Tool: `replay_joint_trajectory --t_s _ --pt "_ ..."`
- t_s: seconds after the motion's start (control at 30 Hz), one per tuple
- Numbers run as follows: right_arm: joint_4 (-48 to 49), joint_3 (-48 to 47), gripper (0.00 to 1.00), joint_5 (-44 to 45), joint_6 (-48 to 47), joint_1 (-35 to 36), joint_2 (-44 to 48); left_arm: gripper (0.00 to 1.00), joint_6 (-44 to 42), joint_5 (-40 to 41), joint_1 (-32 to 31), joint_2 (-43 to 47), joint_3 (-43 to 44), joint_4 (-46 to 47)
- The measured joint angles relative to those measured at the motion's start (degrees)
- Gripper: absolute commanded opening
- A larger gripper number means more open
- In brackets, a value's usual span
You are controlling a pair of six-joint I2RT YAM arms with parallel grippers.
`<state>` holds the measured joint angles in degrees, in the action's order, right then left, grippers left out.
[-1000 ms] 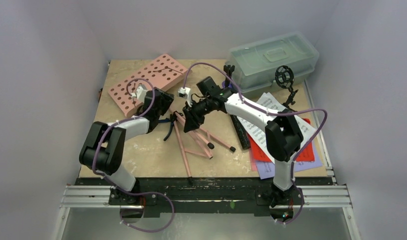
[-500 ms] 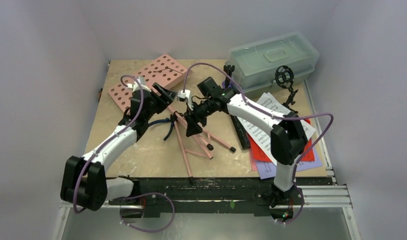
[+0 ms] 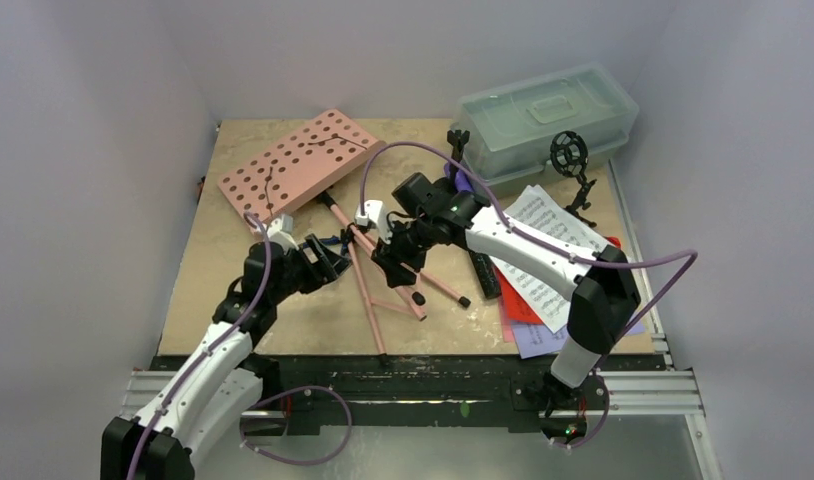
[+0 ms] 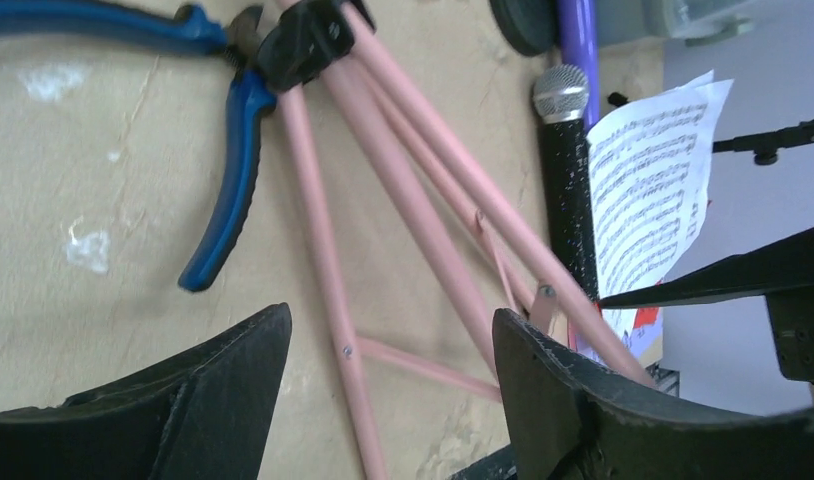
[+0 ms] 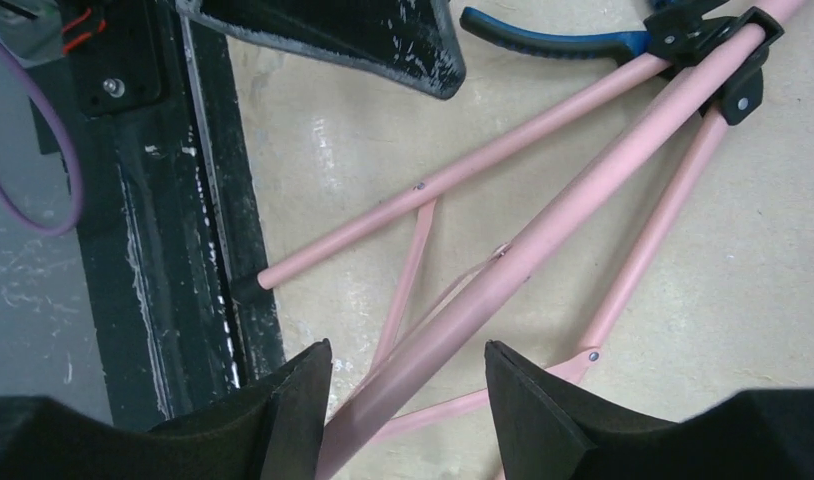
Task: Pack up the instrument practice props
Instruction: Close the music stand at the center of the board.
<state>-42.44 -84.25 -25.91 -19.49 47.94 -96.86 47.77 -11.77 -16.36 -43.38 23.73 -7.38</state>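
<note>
Both of your grippers hang low over the splayed legs of the pink tripod music rack, which lies flat mid-table with its perforated panel towards the far left. The left gripper has its jaws wide apart with one thin leg running through the gap, gripping nothing. The right gripper straddles the thick central tube with its fingers parted and table showing beside the tube, so it holds nothing either. The main risk is the blue-handled pliers. Their head lies right against the black hub where the legs meet, and a lift or slide of the rack could drag them along (they are not part of the packing). If you close on a single thin leg, I would expect the rack to pivot or its hinged braces to fold, swinging the long tube into the black silver-headed mic just to the right, and the purple mic beyond it. One black-tipped foot sits at the near table edge, so a nudge could push it off and snag the rail. The music sheets on the right lie loose and would scatter if swept. The lidded plastic box at the far right is closed, with black mic supports standing beside it.
</note>
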Motion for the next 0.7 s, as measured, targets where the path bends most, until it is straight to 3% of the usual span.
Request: replay_joint_trajectory --t_s 0.17,0.27,0.33,0.47,0.7 --pt "-1.1 0.0 0.37 4.0 0.4 1.5 -0.6 0.71 2.7 0.1 -1.8 -1.2 -4.5 -1.0" --pt "-1.7 0.0 0.12 6.6 1.5 1.5 -0.6 0.68 4.9 1.2 -5.1 -3.8 -6.3 -0.4" --pt "-3.0 -0.5 0.01 8.6 2.0 1.0 -0.8 0.63 6.3 2.8 -9.0 -6.2 -7.1 0.8" --pt "-6.6 -1.4 0.0 6.9 0.4 1.2 -3.7 0.57 8.9 5.0 -13.7 -11.3 -8.0 5.3" --pt "-9.4 2.2 0.0 3.5 0.8 2.3 -6.3 0.56 13.6 7.8 -17.3 -18.4 -9.6 16.6"
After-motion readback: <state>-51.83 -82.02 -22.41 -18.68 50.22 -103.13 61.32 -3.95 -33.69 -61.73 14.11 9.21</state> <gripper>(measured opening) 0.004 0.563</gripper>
